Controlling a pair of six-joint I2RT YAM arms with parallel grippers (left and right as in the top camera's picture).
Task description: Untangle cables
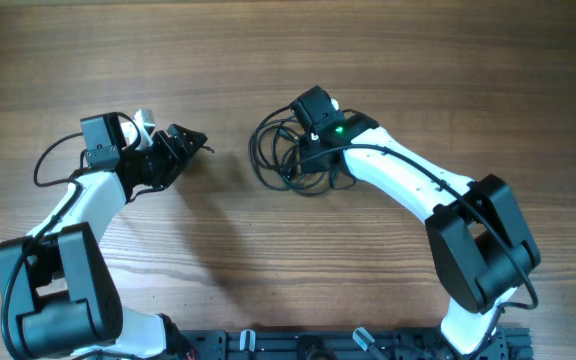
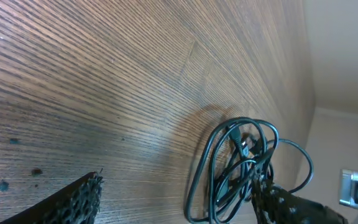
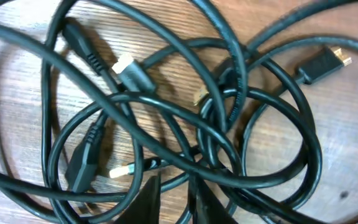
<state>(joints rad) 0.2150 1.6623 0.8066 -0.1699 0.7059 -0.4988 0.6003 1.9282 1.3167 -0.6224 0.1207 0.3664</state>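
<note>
Wood table with 1 knot of black cords and 2 arms

Brown wood with fine lines covers the whole table [image 1: 268, 50]. A pale wall [image 2: 340, 62] shows past its far edge in the left wrist view. The cables [image 1: 286, 160] lie flat on the table, a little right of the middle, as 1 loose bunch of thin black cords. From above, the bunch is almost round, only a bit wider from side to side than from front to back. 1 big loop sticks out on its left side. That loop is a tall oval that runs from front to back. All the cords bend and cross over each other many times.

Up close, in the right wrist view, small plug ends poke out of the loops. A silver plug [image 3: 124, 64] points up and to the left in that view. A gold plug [image 3: 339, 58] points up and to the right. The other silver plug [image 3: 122, 170], low down, points left.

The right gripper [image 3: 174, 183] is right over the bunch, and the white right arm [image 1: 398, 175] reaches in from the right. Its 2 fingers [image 3: 145, 202] are close together with a thin gap. I cannot tell if they pinch a cord.

The left gripper [image 2: 176, 182] is well apart from the cables, off to their left, and it points toward them. Its 2 fingers [image 2: 79, 198] are spread wide apart.
</note>
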